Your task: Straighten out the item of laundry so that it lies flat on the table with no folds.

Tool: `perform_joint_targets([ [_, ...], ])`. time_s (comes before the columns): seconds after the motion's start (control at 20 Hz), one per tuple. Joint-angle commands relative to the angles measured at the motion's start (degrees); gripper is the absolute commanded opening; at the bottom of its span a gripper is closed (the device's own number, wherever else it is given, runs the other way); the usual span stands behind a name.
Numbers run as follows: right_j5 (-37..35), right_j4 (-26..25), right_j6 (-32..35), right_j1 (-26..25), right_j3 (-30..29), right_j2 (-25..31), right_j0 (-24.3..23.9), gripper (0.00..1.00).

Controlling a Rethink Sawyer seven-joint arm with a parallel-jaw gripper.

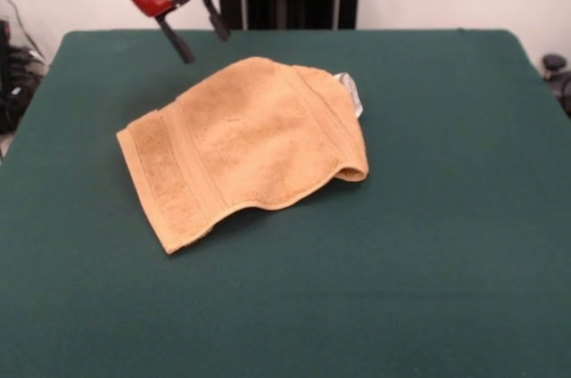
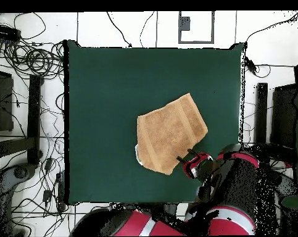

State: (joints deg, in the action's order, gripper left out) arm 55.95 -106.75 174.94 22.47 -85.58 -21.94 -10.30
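Green table point(image 1: 446, 244) holds a folded towel point(image 1: 241, 151); the empty gripper point(image 1: 198, 30), fingers apart, hovers beside its far edge, likely about to grasp and unfold.

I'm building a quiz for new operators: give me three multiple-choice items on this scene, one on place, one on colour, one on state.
1. Where is the gripper?
A. above the towel's far edge
B. resting on the near table edge
C. under the towel

2. What colour is the table?
A. white
B. dark green
C. red

3. How does the towel lie?
A. spread fully flat
B. folded over on itself
C. rolled into a ball

Answers: 1 A, it hangs clear above the far edge; 2 B, green felt-like surface; 3 B, a doubled edge shows, with the tag peeking out.
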Motion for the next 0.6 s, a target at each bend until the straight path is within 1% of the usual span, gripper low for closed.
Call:
perform_joint_targets([
  [0.05, -4.44, -1.06, 14.33, -6.55, 3.08, 1.3, 1.54, 1.0],
  [0.1, -5.08, -0.63, 13.59, -7.38, 3.48, 1.52, 1.16, 1.0],
  [0.25, -4.63, 1.71, 9.15, -9.63, 4.26, 4.93, -2.13, 1.0],
  [0.3, -4.59, 3.33, 6.27, -10.49, 4.41, 6.79, -3.82, 1.0],
  [0.4, -4.94, 5.84, 2.56, -11.46, 4.18, 8.77, -5.55, 1.0],
  [0.6, -5.77, 9.12, -1.21, -12.65, 3.65, 10.25, -6.31, 1.0],
])
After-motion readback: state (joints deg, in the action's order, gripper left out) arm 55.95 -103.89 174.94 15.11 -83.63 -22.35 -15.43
